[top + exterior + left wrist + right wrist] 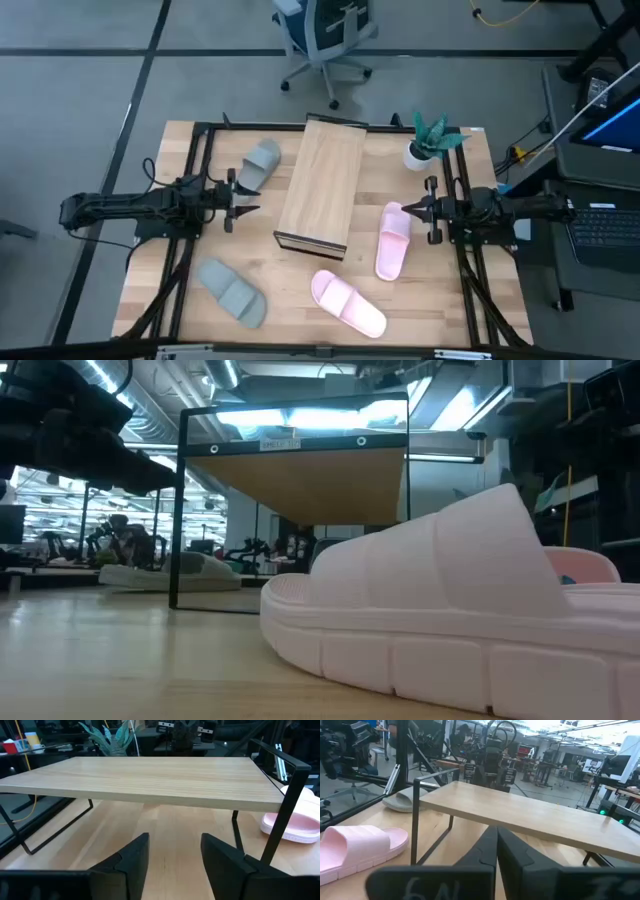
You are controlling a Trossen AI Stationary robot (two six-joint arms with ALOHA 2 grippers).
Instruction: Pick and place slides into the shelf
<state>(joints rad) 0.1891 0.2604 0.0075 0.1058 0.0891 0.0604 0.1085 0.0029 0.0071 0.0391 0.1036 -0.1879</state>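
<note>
The shelf (320, 185) stands mid-table, a light-wood top on a dark metal frame. One grey-green slide (258, 165) lies on its sole left of the shelf toward the far edge. The other (232, 290) lies near the front left. A pale pink slide (393, 240) lies right of the shelf, and a second (348, 302) sits by the near edge, filling the low view (450, 610). My left gripper (245, 195) hovers open left of the shelf, facing it (175, 860). My right gripper (405, 208) is shut beside the pink slide's far end (496, 850).
A potted plant (430, 140) stands at the far right corner of the table. Dark frame rails (190, 230) run along both sides of the tabletop. Bare wood shows under the shelf top (170, 830). An office chair (325, 40) stands beyond the far edge.
</note>
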